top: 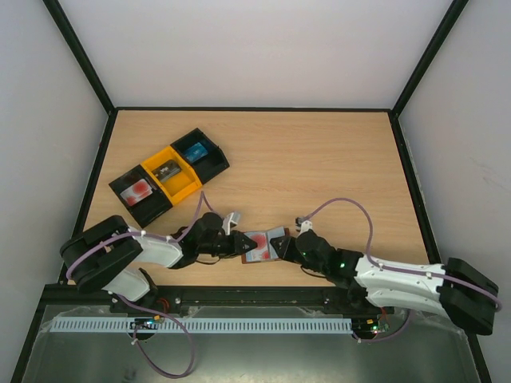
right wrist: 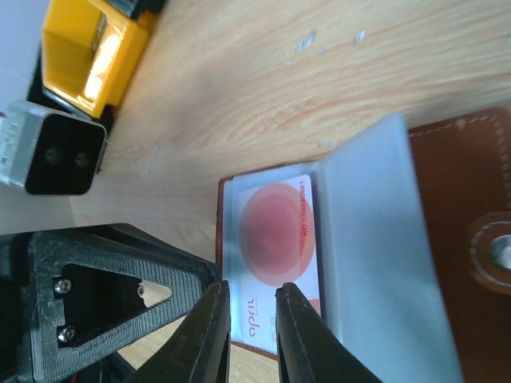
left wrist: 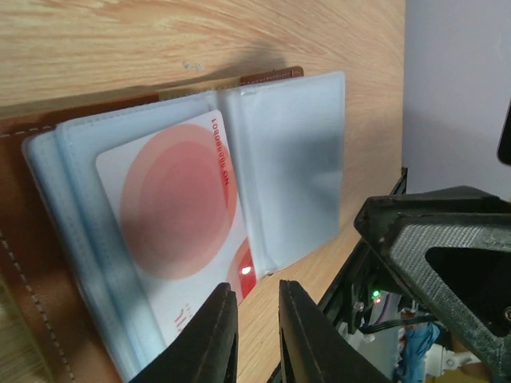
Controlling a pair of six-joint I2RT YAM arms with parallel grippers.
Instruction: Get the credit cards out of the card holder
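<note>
The brown card holder (top: 277, 236) lies open on the table between my two grippers, its pale grey-blue pockets (left wrist: 287, 159) facing up. A pale credit card with a red disc (left wrist: 176, 231) sticks partway out of one pocket and also shows in the right wrist view (right wrist: 279, 239). My left gripper (left wrist: 257, 287) sits at the card's exposed corner, its jaws a narrow gap apart with only bare wood between them. My right gripper (right wrist: 252, 287) hovers over the card's printed end from the other side, its jaws also narrowly apart. The holder's snap tab (right wrist: 495, 251) lies at the right.
Three open trays stand at the back left. A black one (top: 137, 190) holds a red-patched card, a yellow one (top: 169, 170) a dark card, and a black one (top: 194, 150) a blue card. The two grippers (top: 238, 243) (top: 286, 247) nearly face each other near the front edge.
</note>
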